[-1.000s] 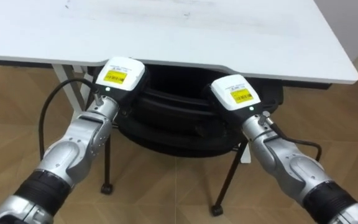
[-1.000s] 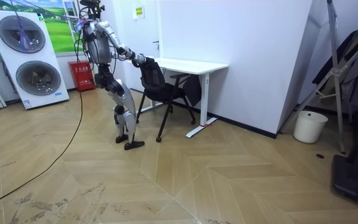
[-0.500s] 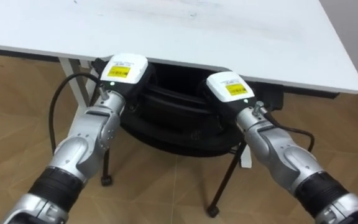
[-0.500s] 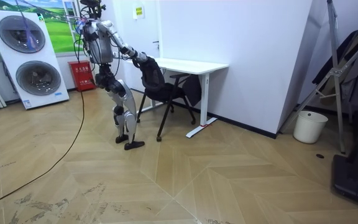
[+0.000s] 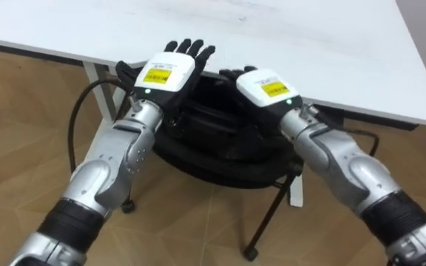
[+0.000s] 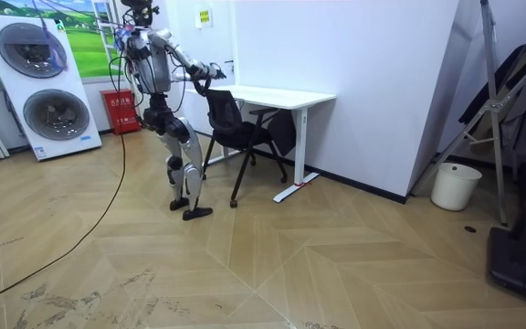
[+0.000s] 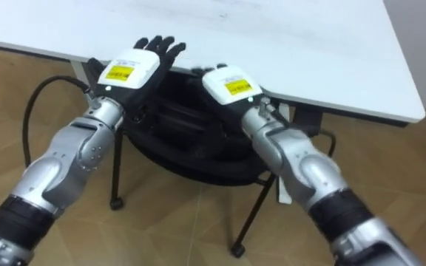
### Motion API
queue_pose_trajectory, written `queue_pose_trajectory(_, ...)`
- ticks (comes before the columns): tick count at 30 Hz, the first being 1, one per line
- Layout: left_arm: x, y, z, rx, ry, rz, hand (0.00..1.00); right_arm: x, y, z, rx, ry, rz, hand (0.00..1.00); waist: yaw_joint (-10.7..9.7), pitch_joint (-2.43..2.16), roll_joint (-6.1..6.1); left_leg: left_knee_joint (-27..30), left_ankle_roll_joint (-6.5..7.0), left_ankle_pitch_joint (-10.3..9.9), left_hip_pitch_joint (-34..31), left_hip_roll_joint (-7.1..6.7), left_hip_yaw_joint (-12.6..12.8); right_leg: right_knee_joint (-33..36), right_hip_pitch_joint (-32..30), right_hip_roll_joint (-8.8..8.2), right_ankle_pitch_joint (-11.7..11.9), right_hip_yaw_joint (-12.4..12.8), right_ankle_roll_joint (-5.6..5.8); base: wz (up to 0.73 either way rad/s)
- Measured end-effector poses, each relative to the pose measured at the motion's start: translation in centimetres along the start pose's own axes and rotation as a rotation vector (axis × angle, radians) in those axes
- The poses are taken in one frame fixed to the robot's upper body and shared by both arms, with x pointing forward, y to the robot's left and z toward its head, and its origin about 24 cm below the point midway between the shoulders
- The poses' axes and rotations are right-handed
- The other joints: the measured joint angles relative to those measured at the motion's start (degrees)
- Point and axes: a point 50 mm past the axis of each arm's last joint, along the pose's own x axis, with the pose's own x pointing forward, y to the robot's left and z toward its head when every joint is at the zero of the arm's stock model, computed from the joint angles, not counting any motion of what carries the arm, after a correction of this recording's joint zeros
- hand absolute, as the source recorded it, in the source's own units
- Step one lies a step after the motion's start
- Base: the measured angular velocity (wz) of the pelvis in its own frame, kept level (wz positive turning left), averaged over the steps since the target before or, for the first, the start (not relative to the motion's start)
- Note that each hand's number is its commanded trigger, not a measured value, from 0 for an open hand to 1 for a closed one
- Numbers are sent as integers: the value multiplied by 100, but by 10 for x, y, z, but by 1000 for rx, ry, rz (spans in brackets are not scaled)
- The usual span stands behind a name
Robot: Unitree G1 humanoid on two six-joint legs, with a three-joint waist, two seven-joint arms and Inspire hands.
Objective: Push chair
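- The chair (image 5: 213, 144) is black, with a rounded, padded back rim and thin dark metal legs (image 5: 268, 214). Its seat is tucked partly under the table (image 5: 324, 52).
- The left hand (image 5: 167, 74) is spread flat with its dark fingers (image 5: 191, 49) straight, and it holds nothing.
- The right hand (image 5: 266, 86) is just beside it, fingers loosely forward, also empty.
- In the room view both hands are above the chair's back, not on it.
- The table has a smooth white top with a shallow curved cut-out in its front edge.
- The floor (image 5: 21, 133) is matte herringbone wood.
- The robot stands behind the chair, on the room view's left of it.
- Two stacked white washers (image 6: 39, 82) with round doors stand behind the robot, and a white bin (image 6: 452, 185) stands by the plain white wall (image 6: 382, 82).
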Motion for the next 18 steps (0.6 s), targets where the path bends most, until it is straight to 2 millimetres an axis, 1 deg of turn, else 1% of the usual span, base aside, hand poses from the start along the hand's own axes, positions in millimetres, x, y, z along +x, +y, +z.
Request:
queue_pose_trajectory(2,-1,2,-2,14,-3,-7,0,0,-5,2,-17,-27,-11,0,-22,-1,-1,-59,-19,13,70,13,-67,-131,130,50,27,-66,-6,14)
queue_pose_trajectory(4,-2,2,-3,29,-16,-23,0,2,-14,-1,-27,-28,-46,0,-95,-5,29,-83,-29,14,134,4,-146,-221,246,72,35,-137,6,19)
queue_pose_trajectory(5,-3,7,-2,61,-36,-26,0,-1,-34,-10,-45,-3,-119,0,-89,-11,39,-93,-29,13,145,6,-151,-244,261,80,36,-140,7,7)
queue_pose_trajectory(7,-9,18,-6,135,-91,-44,0,-17,-95,-38,-125,72,-340,0,-74,-8,101,-128,-24,14,206,22,-172,-433,392,139,105,-160,18,2)
queue_pose_trajectory(8,-10,21,-7,153,-100,-46,0,-21,-109,-44,-140,94,-401,0,-65,-6,119,-153,-20,11,255,37,-162,-529,476,166,139,-165,18,0)
queue_pose_trajectory(9,-14,31,-9,195,-115,-34,0,-32,-134,-54,-166,140,-512,0,-31,-28,180,-221,-13,3,378,82,-158,-729,662,242,239,-155,19,0)
queue_pose_trajectory(10,-16,37,-9,218,-124,-22,0,-38,-145,-58,-187,161,-561,0,1,-49,222,-247,-7,-8,426,89,-155,-826,733,265,278,-152,16,0)
queue_pose_trajectory(11,-19,55,-14,241,-121,40,0,-52,-161,-67,-211,197,-652,0,66,-86,297,-300,15,-28,535,82,-144,-938,868,279,303,-142,46,0)
queue_pose_trajectory(12,-21,84,-22,240,-88,160,0,-63,-172,-72,-226,226,-725,0,58,-115,360,-333,40,-56,632,68,-146,-996,976,274,292,-151,84,0)
queue_pose_trajectory(13,-23,113,-30,221,-50,302,0,-69,-180,-74,-237,244,-782,0,32,-140,409,-430,52,-60,757,46,-132,-1011,1075,248,259,-140,144,0)
queue_pose_trajectory(14,-25,127,-34,208,-31,374,0,-71,-182,-73,-240,246,-806,0,4,-155,430,-481,61,-63,826,34,-126,-1013,1124,233,242,-135,170,-5)
queue_pose_trajectory(15,-30,149,-39,184,-9,509,0,-74,-185,-73,-234,241,-847,0,-51,-174,465,-566,84,-75,984,19,-86,-1012,1230,208,216,-98,196,-9)
queue_pose_trajectory(16,-34,158,-42,184,-2,566,0,-75,-186,-72,-227,234,-861,0,-89,-199,485,-609,99,-85,1053,15,-51,-1004,1259,196,201,-64,199,-19)
queue_pose_trajectory(17,-43,171,-44,195,3,658,0,-80,-190,-70,-223,216,-889,0,-156,-230,516,-695,115,-96,1159,2,1,-1010,1306,178,190,-11,210,-21)
queue_pose_trajectory(18,-51,180,-46,200,-3,723,0,-91,-196,-69,-237,208,-926,0,-186,-249,545,-789,124,-95,1238,-11,42,-1005,1321,155,166,37,233,-19)
